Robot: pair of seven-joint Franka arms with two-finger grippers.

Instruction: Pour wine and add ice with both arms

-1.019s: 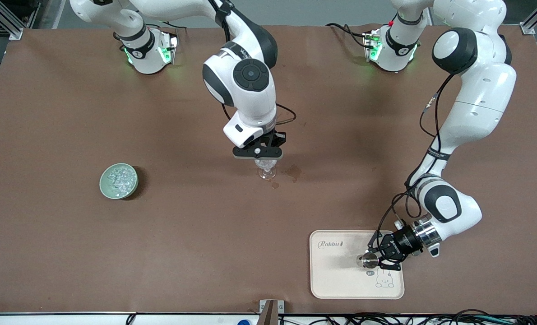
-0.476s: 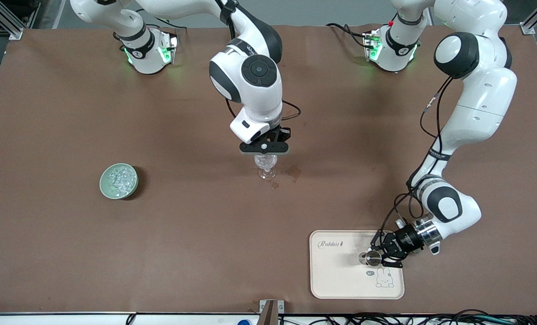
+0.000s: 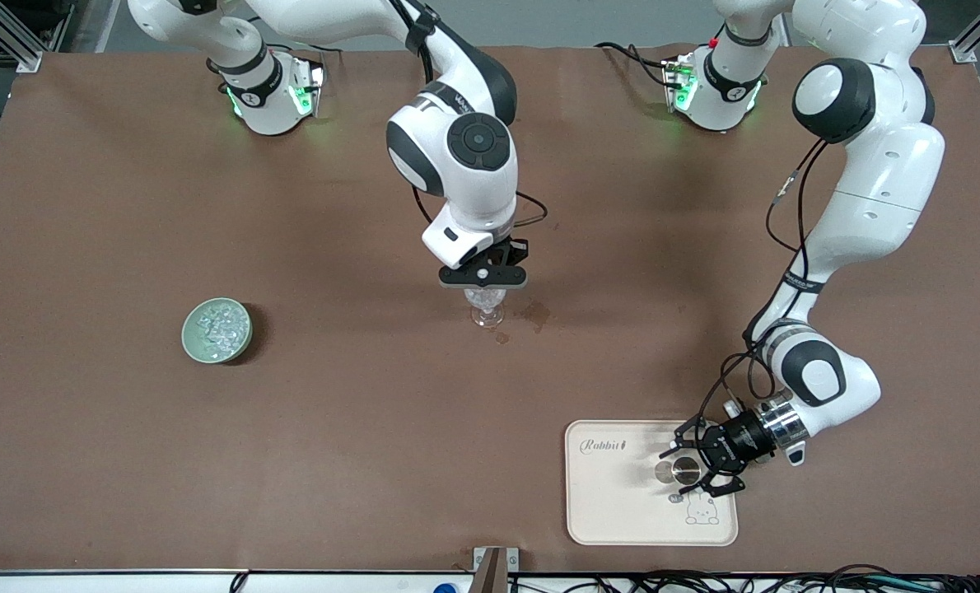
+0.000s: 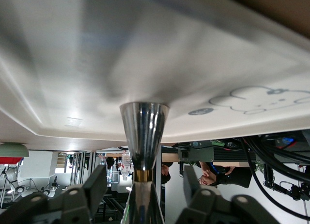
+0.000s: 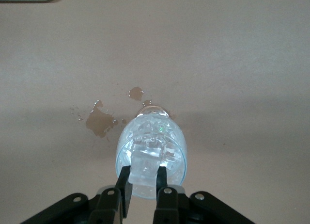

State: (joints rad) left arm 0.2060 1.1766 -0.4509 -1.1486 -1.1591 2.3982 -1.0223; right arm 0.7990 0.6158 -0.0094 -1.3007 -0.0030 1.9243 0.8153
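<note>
A clear stemmed glass [image 3: 486,310] stands mid-table with several ice chunks in it [image 5: 164,132]. My right gripper [image 3: 483,280] [image 5: 144,170] hangs just over its mouth, shut on one whitish chunk of ice [image 5: 147,167]. I cannot tell whether there is wine in the glass. A small silver metal cup [image 3: 688,470] [image 4: 144,129] stands on the cream tray [image 3: 613,506] [image 4: 145,49]. My left gripper [image 3: 678,471] [image 4: 144,175] lies low around it, open, both fingers [image 4: 94,187] clear of the cup.
A pale green bowl [image 3: 217,330] of ice sits toward the right arm's end. Brown wet patches [image 3: 537,313] [image 5: 100,122] mark the table beside the glass. The tray lies near the front edge, toward the left arm's end.
My left gripper has opened and let go of the metal cup, which stays on the tray. My right gripper shifted slightly over the glass, still pinching the ice.
</note>
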